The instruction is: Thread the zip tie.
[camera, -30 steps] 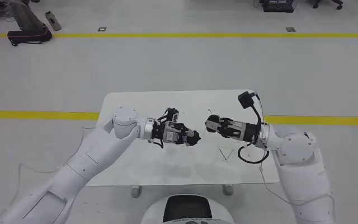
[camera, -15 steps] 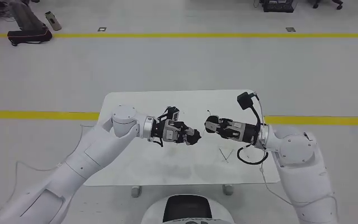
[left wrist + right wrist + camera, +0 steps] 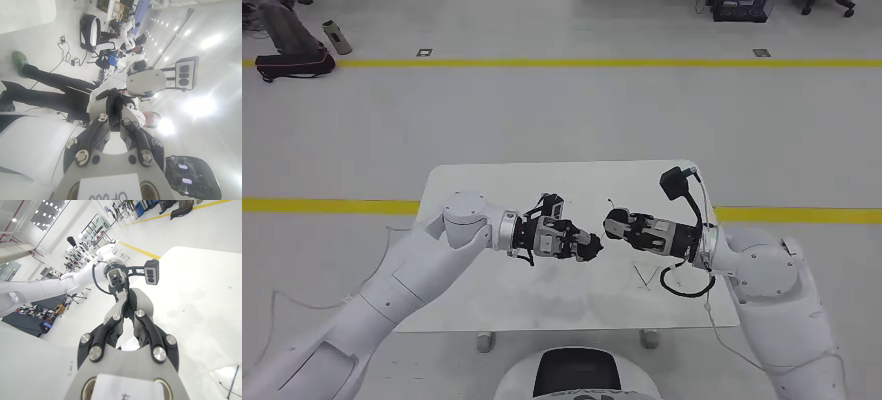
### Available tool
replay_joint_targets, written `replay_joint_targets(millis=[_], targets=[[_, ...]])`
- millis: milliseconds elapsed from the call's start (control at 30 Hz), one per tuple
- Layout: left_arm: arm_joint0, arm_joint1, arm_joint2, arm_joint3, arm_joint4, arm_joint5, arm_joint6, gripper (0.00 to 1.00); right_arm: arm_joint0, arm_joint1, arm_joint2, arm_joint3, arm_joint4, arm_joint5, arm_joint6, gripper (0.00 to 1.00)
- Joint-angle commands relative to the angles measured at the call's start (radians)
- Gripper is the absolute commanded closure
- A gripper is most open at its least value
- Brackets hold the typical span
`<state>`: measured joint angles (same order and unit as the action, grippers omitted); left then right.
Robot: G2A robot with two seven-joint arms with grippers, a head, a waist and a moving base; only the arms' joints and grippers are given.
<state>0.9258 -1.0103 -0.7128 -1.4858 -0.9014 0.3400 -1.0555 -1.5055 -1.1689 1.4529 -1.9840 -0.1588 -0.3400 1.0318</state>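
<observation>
A: How was the threading best done?
B: Slowly, I'd judge: tip squared to the head's slot before any push.
A: And the tie?
B: The thin black plastic zip tie [image 3: 610, 207] stood mid-frame above the white tabletop [image 3: 542, 180], pinched in the closed right end effector [image 3: 611, 225]. The left end effector [image 3: 593, 244], just beside it, seemed clamped on the other end.

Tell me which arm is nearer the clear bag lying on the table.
Right. The right arm passes just beside the clear bag; the left tool is farther off, across the table.
</observation>
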Motion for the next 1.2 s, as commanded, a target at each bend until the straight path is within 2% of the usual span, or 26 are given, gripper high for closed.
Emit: replay_joint_targets(millis=[0,1167], targets=[[0.002,0.001,-0.001,-0.001,-0.001,0.000,-0.003,1.00,0.000,0.004,0.000,-0.004,0.002,0.000,-0.001,1.00],[0.014,0.019,-0.004,-0.020,-0.008,0.000,0.006,1.00,-0.017,0.067,-0.012,-0.033,0.026,0.000,-0.061,1.00]])
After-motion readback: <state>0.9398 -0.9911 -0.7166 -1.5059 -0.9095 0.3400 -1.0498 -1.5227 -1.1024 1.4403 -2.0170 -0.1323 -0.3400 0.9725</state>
